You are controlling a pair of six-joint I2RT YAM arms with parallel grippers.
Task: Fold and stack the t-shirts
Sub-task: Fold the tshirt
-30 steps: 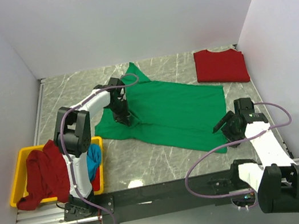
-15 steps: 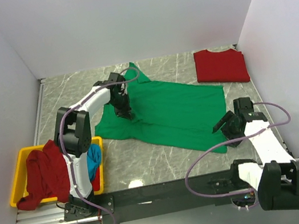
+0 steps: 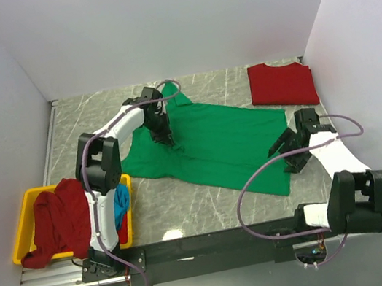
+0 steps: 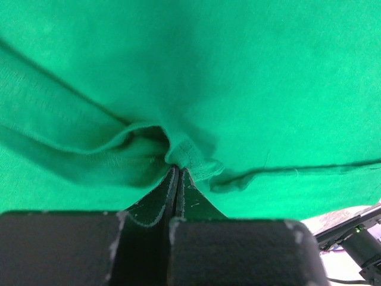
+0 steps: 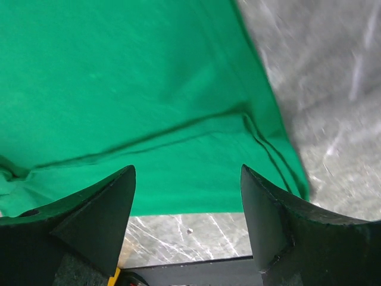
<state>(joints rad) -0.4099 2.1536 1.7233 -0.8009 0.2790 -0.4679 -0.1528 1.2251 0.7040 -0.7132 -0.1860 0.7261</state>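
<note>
A bright green t-shirt lies spread across the middle of the table. My left gripper is over its left half, shut on a pinched fold of green cloth, and the fabric bunches at the closed tips. Over the shirt's near right edge hangs my right gripper, open; between its fingers I see only the green hem and bare table. A red t-shirt lies folded at the back right.
A yellow bin stands at the near left beside the left arm's base. It holds a dark red shirt and a blue one. White walls close in the marble table on three sides.
The left gripper has finished closing and has drawn the pinched green cloth to the right. The right gripper has moved a little toward the back along the shirt's right edge, still open.
</note>
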